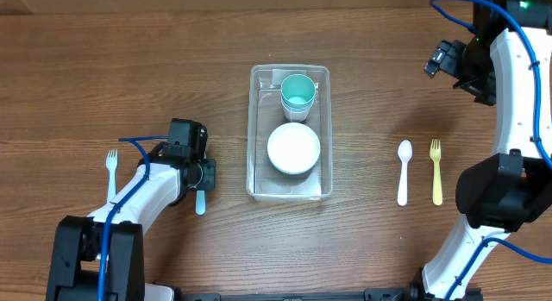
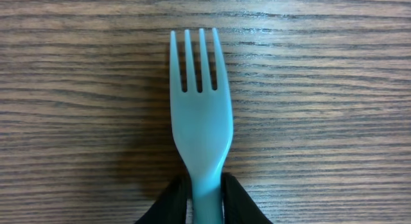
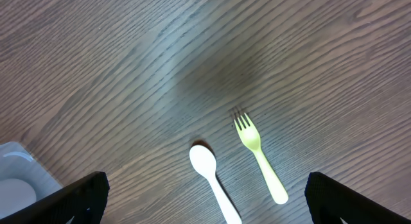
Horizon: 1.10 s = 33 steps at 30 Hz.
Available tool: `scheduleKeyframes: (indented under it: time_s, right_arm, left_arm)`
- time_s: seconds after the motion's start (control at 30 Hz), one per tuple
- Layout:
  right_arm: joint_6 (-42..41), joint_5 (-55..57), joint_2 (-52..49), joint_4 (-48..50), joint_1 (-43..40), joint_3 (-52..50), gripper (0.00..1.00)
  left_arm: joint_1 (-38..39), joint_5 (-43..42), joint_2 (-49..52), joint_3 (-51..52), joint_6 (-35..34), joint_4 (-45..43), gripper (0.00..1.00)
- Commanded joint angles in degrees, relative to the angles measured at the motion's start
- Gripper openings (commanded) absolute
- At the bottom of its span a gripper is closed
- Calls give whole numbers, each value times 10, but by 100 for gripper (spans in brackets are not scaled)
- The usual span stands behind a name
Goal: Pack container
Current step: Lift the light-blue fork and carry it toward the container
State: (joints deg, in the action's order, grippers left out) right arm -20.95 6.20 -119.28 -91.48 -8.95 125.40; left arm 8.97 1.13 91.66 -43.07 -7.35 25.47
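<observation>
- Container (image 1: 253,154): clear rectangular tub with rounded corners, set at the middle of the table (image 1: 103,68), long side running front to back, between the two arms.
- Teal cup (image 1: 298,91): seated upright in the far end of the container, apparently nested in a white cup.
- White bowl (image 1: 293,148): placed upright in the container, just in front of the teal cup.
- Left gripper (image 1: 201,174): positioned to the left of the container and apart from it; its black fingers (image 2: 168,208) are closed against the handle of the teal fork (image 2: 200,121).
- Teal fork: seen from the left wrist with four tines pointing away from the fingers, above the wood grain; whether it rests on the table cannot be told.
- Light blue fork (image 1: 111,167): laid flat at the far left, tines toward the far edge.
- White spoon (image 1: 404,172): laid flat to the right of the container, well apart from it.
- Yellow fork (image 1: 436,172): laid just beside the white spoon, on its right, parallel to it.
- Right gripper (image 1: 442,58): held high at the far right; its fingers (image 3: 80,198) are spread wide, with nothing between them.
</observation>
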Motion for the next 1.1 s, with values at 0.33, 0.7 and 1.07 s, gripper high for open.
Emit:
scheduleKeyframes:
  time_s: [0.33, 0.7, 1.07]
  right_arm:
    - [-3, 2, 22, 2, 0, 14, 100]
    - [-3, 2, 22, 2, 0, 14, 100]
    - [-3, 2, 22, 2, 0, 14, 100]
  left_arm:
    - [9, -9, 20, -165, -5, 143, 15]
    - [46, 18, 23, -201, -64, 239, 36]
    - [44, 44, 24, -79, -98, 131, 52]
